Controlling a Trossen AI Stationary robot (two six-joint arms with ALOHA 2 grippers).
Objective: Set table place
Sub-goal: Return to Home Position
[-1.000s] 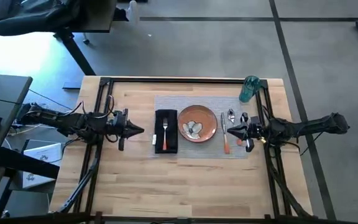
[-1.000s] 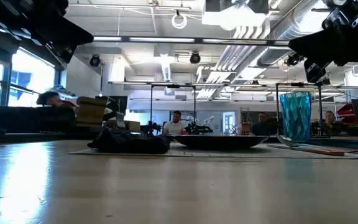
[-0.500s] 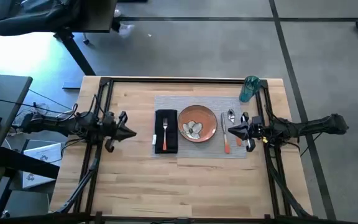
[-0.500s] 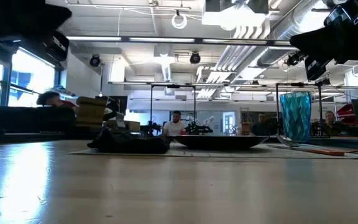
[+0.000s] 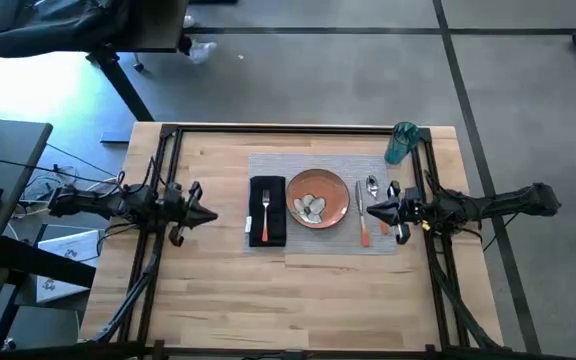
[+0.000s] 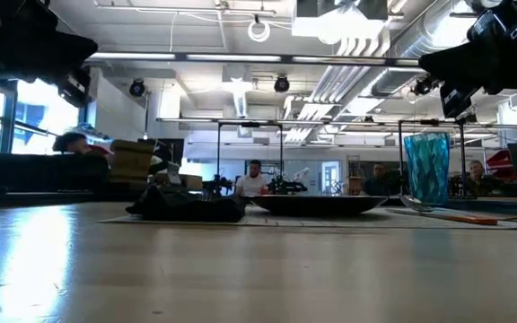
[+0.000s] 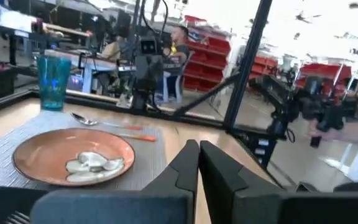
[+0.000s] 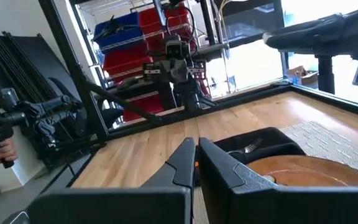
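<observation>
Place setting laid out on the light wood plank counter (image 5: 298,290), arms at either side.
Grey woven placemat (image 5: 278,165) carrying black cloth napkin (image 5: 267,235), orange-brown round plate (image 5: 333,190) and orange-handled metal cutlery (image 5: 364,225); teal translucent cup (image 5: 402,143) by its far right corner. Left tool (image 5: 213,214) clenched empty, left of the napkin; right tool (image 5: 371,209) clenched empty above the cutlery.

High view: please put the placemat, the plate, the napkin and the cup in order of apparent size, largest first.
1. placemat, clearly the largest.
2 and 3. plate and napkin: they cover about the same area, so I do not rank them.
4. cup, the smallest.
</observation>
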